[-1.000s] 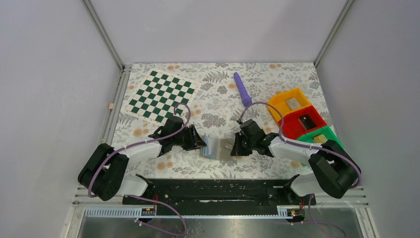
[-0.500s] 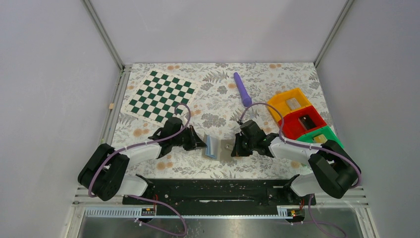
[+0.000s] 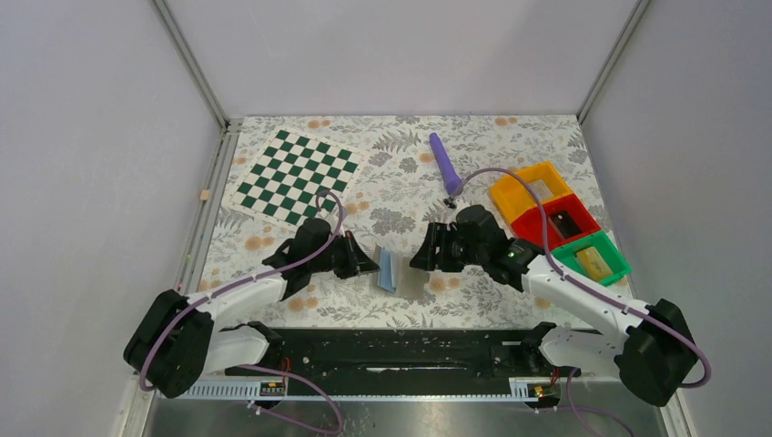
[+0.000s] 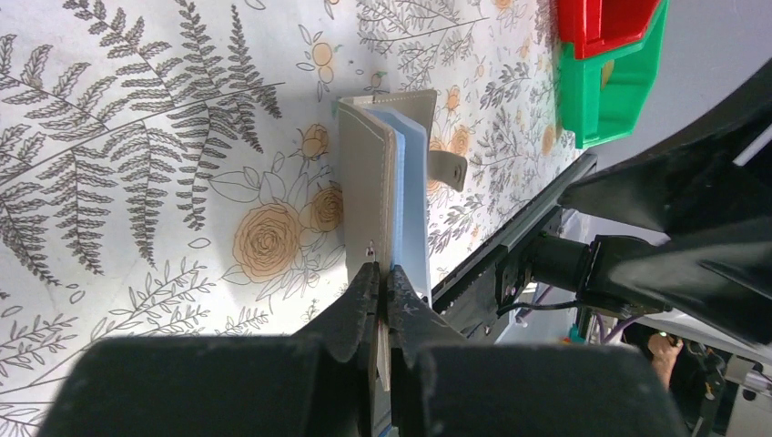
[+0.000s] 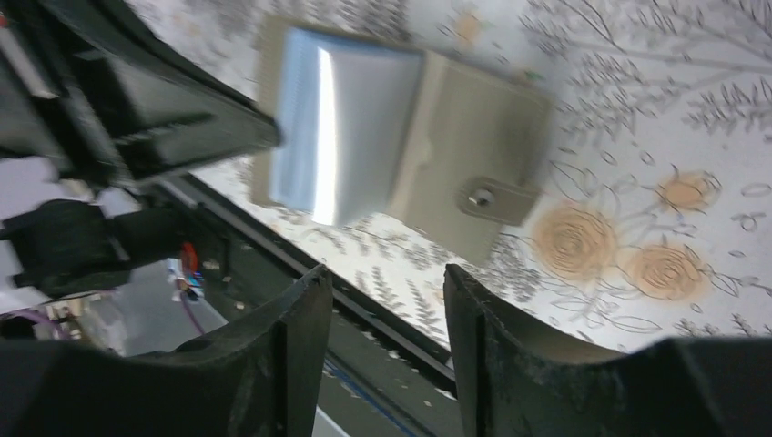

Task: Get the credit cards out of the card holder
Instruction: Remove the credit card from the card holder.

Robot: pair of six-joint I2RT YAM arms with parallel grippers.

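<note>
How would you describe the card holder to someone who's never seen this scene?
On the floral table, look near the front edge, between the arms. The card holder is the small grey booklet with light blue inner faces, one leaf pinched by the left gripper.

The card holder [image 3: 393, 269] stands hemmed in from both sides. The left gripper [image 3: 373, 267], clamped on one leaf, blocks its left side. The right gripper [image 3: 418, 261], jaws apart, hangs just over its right side. On the near side the black rail [image 3: 391, 350] leaves only a narrow strip of table [image 3: 382, 155]. The far side is bare, a wide lane reaching up to the purple stick [image 3: 444, 164] and the checkered mat [image 3: 298, 175]. Along the right edge the yellow bin [image 3: 523, 173], red bin [image 3: 587, 217] and green bin [image 3: 612, 269] fill the room, with the right arm lying close beside them. Walls close the left, right and far sides.
</note>
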